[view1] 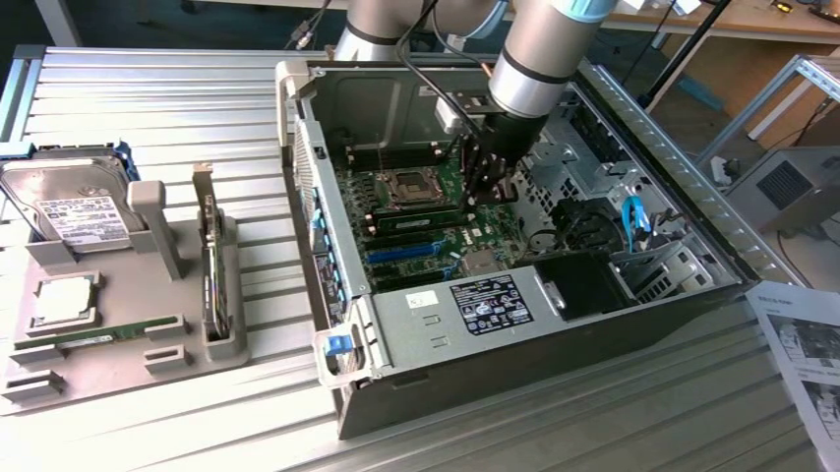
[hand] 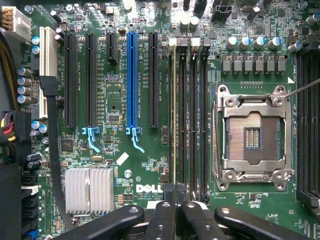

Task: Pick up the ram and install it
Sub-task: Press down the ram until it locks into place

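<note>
Exterior view: a grey and silver arm (view1: pixel 545 49) of smooth round segments comes down from twelve o'clock into an open sheet-metal computer case (view1: pixel 434 324) lying on its side on a ribbed aluminium table (view1: pixel 171 108). Its black gripper (view1: pixel 489 192) points straight down at the green motherboard (view1: pixel 393 246). The ram (view1: pixel 420 218), a long thin green stick, stands on edge in a slot at about eight o'clock of the gripper, with the square metal-framed processor socket (view1: pixel 409 184) at twelve o'clock of it. In the wrist view the ram (hand: pixel 173 115) is seen edge-on as a pale narrow line. It fills the slot of the black memory bank farthest from the socket (hand: pixel 252 137), between that bank and the long black and blue (hand: pixel 131 80) expansion slots. A finned silver heatsink (hand: pixel 90 190) sits near the DELL lettering. The gripper (hand: pixel 175 212) has its glossy black fingers drawn together with no gap, meeting just past one end of the ram; whether they touch it I cannot tell. At nine o'clock of the case a matt grey moulded tray (view1: pixel 118 374) carries a second green stick (view1: pixel 112 332) standing on edge, a square silver processor chip (view1: pixel 66 300) and a metal hard drive (view1: pixel 73 206). A printed paper sheet (view1: pixel 808 344) lies at four o'clock.
</note>
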Action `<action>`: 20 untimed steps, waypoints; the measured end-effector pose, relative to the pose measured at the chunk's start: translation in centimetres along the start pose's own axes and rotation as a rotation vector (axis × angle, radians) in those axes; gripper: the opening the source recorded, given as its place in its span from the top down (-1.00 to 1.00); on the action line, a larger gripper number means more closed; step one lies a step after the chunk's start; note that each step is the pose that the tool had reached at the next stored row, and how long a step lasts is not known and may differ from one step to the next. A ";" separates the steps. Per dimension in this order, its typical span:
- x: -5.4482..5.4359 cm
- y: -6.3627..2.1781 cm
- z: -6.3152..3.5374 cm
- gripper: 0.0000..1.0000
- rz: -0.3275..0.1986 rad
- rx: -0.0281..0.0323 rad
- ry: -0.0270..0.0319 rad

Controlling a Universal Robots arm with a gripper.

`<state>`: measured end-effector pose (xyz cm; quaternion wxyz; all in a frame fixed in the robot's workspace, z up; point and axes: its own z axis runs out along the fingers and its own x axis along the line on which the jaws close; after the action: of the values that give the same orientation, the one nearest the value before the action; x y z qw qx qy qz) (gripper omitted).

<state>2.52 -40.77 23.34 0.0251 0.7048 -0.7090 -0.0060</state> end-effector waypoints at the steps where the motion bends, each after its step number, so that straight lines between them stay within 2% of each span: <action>1: 0.0 0.00 0.00 0.79 0.000 0.0000 -0.0001; 20: 0.0 -0.01 0.29 0.79 0.000 0.0000 0.0000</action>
<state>2.52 -40.77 23.04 0.0251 0.7048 -0.7090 -0.0060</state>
